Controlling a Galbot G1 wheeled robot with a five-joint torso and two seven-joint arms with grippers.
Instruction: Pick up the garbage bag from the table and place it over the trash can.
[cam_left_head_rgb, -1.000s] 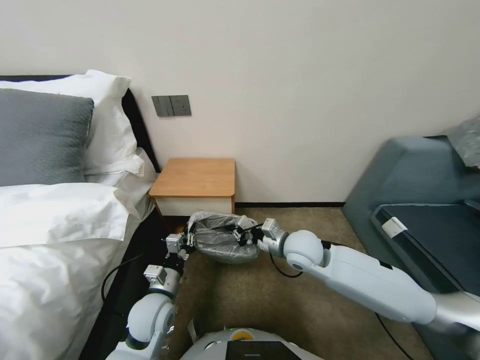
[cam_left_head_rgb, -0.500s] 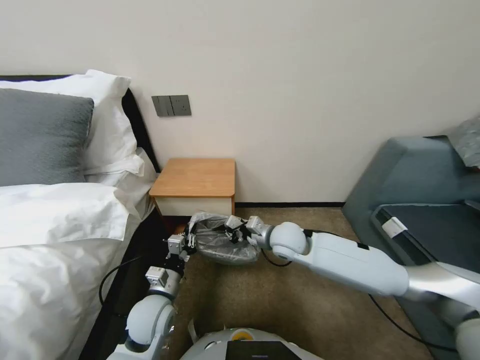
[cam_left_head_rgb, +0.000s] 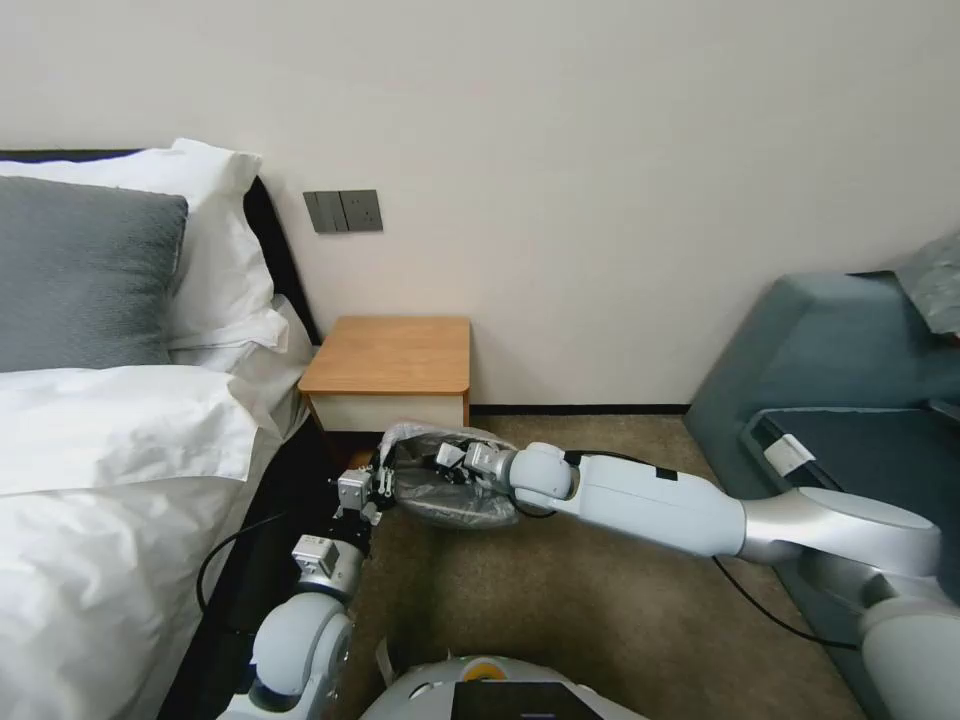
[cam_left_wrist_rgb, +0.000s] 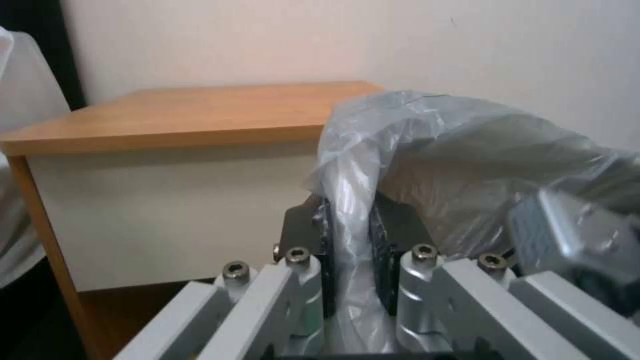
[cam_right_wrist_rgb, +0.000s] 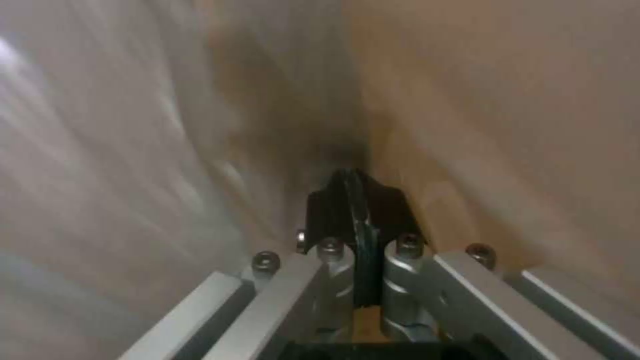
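Since a second ago my right arm has stretched out flat across the lower middle of the head frame, and its right claw (cam_left_head_rgb: 447, 462) has pushed from the bag's right side deeper toward the centre of the bag mouth. Nothing else has shifted: my left arm sits where it was at lower left, and the camera has not moved.

Nearest to me, the left claw (cam_left_head_rgb: 380, 482) is clamped on the left edge of the garbage bag (cam_left_head_rgb: 445, 490); its wrist camera shows a twisted fold of grey film pinched between the dark pads (cam_left_wrist_rgb: 320, 225). The right claw's jaws are pressed together in its own wrist view, with what looks like a thin sliver of film caught between them, film all around.

I judge the bag nearly weightless, limp, crinkly and slick, so it can slip or tear if stretched hard. The rim is the place to hold, at two opposite points, to keep the mouth spread.

The bag hangs in the centre of the frame, low over the carpet; I cannot make out the trash can beneath it. Behind stands the table (cam_left_head_rgb: 390, 355), its top bare, against the wall.
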